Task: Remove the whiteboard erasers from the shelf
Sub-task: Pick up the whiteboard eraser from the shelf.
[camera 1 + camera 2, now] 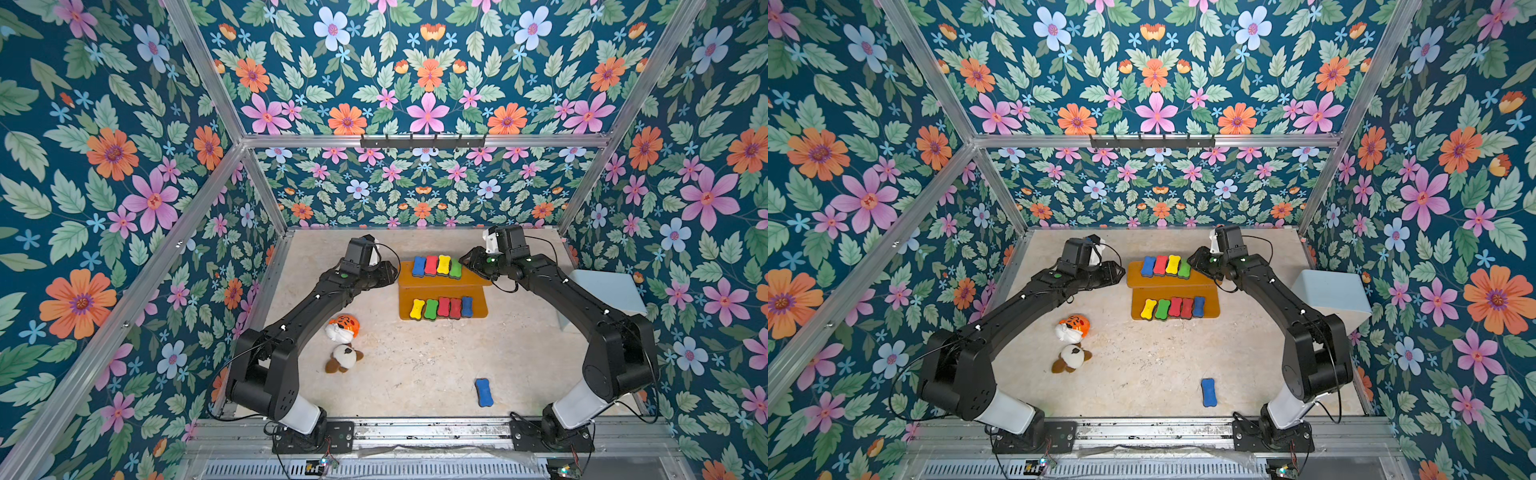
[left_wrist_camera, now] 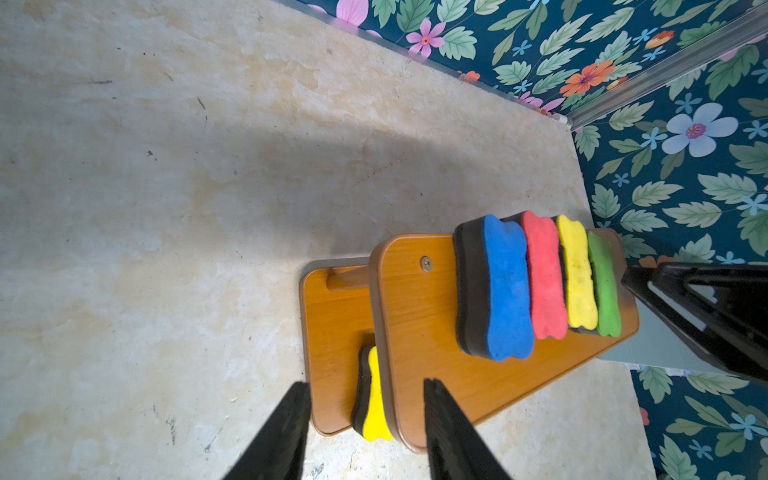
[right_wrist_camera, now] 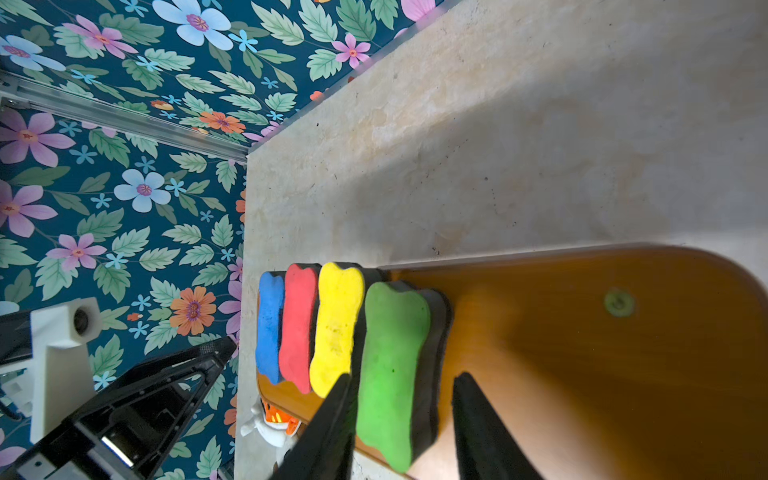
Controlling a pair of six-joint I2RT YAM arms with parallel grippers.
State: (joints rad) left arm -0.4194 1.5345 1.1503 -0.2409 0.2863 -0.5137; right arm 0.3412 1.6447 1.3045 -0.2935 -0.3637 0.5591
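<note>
Left gripper (image 2: 365, 382) gapes empty; right gripper (image 3: 404, 375) sits parted astride the green eraser (image 3: 390, 332), contact unclear.

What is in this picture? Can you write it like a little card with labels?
Shelf: orange-brown, two steps
Top row of erasers: blue, red, yellow, green
Bottom row of erasers: yellow, green, red, red, blue
Loose blue eraser: flat on the table, near the front
Plush toys: two, on the table
Pale blue box: at the table's right edge
Left tool: open, empty
Right tool: open, a finger each side of the green eraser
</note>
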